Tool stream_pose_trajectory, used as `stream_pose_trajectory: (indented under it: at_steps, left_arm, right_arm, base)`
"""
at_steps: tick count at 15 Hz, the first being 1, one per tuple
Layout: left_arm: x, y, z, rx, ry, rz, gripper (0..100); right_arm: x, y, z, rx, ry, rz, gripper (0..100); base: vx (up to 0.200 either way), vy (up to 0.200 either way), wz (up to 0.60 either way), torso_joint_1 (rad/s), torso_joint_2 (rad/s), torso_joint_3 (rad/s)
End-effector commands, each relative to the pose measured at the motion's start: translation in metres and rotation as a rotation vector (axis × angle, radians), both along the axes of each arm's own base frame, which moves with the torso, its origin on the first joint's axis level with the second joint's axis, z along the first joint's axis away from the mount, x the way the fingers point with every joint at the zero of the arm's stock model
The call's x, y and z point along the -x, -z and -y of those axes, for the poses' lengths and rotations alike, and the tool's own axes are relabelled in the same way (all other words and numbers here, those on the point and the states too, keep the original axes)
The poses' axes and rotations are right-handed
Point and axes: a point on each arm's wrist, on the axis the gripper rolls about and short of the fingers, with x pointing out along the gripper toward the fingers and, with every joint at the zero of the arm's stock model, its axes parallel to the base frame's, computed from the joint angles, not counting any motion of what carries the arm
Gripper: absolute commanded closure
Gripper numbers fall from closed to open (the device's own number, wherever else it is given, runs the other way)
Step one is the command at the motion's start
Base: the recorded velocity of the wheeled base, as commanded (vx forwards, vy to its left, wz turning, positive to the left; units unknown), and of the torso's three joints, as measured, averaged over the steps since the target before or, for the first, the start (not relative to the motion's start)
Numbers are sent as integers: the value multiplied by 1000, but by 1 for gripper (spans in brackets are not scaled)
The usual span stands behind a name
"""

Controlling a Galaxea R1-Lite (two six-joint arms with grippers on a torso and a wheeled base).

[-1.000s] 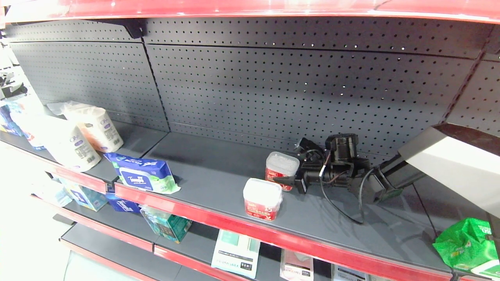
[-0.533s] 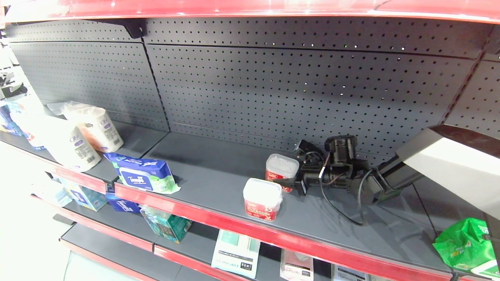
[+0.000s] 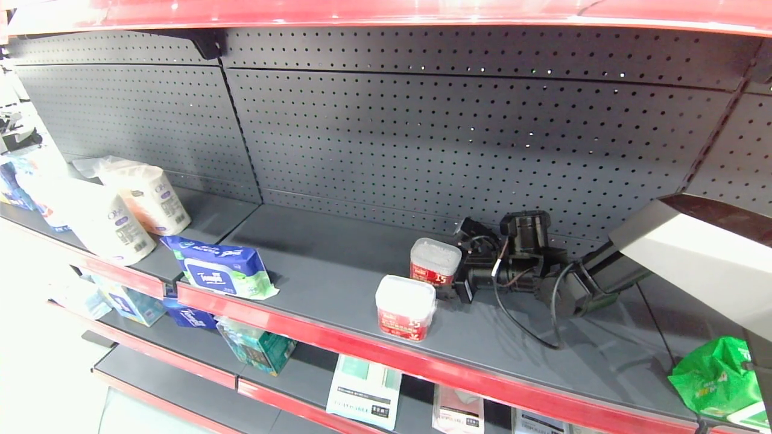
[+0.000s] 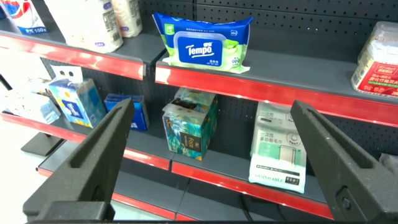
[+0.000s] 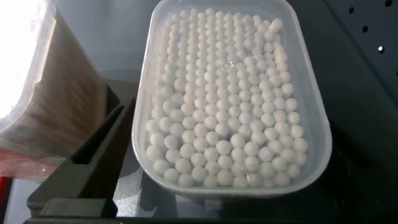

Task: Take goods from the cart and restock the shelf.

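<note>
Head view shows the right hand (image 3: pixel 453 282) low on the grey shelf (image 3: pixel 338 271), at the side of a small tub (image 3: pixel 435 263) with a red label. The tub stands upright on the shelf, near the back wall. From the right wrist view, it is full of white-tipped cotton swabs (image 5: pixel 230 106). The right hand is open, and one dark finger (image 5: pixel 93 168) lies just beside the tub's wall. A second tub (image 3: pixel 405 306) of the same kind stands nearer the red front edge. Farther left on the shelf lie a pack of wipes (image 3: pixel 220 268) and two white rolls (image 3: pixel 145 199). A green bag (image 3: pixel 715 374) sits at the far right. The left hand (image 4: pixel 211 106) is open wide and holds nothing. It hangs in front of the lower shelves, where a teal box (image 4: pixel 189 124) and a white pack (image 4: pixel 278 152) stand.
</note>
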Motion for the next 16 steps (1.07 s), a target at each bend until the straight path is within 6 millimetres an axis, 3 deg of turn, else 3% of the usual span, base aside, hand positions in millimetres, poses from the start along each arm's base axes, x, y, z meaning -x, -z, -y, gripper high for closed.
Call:
stream_pose_trajectory:
  at_steps: [1, 8, 12, 16]
  left_arm:
    - [0, 0, 0, 0, -1, -1, 0]
    - [0, 0, 0, 0, -1, -1, 0]
    - [0, 0, 0, 0, -1, -1, 0]
    - [0, 0, 0, 0, -1, -1, 0]
  right_arm:
    - [1, -1, 1, 1, 3, 2, 0]
    - [14, -14, 16, 14, 59, -8, 0]
    - [33, -36, 27, 14, 106, 2, 0]
    - [55, -38, 35, 48, 152, -20, 0]
  base:
    - [0, 0, 0, 0, 0, 0]
    - [0, 0, 0, 0, 0, 0]
    - [0, 0, 0, 0, 0, 0]
    - [0, 0, 0, 0, 0, 0]
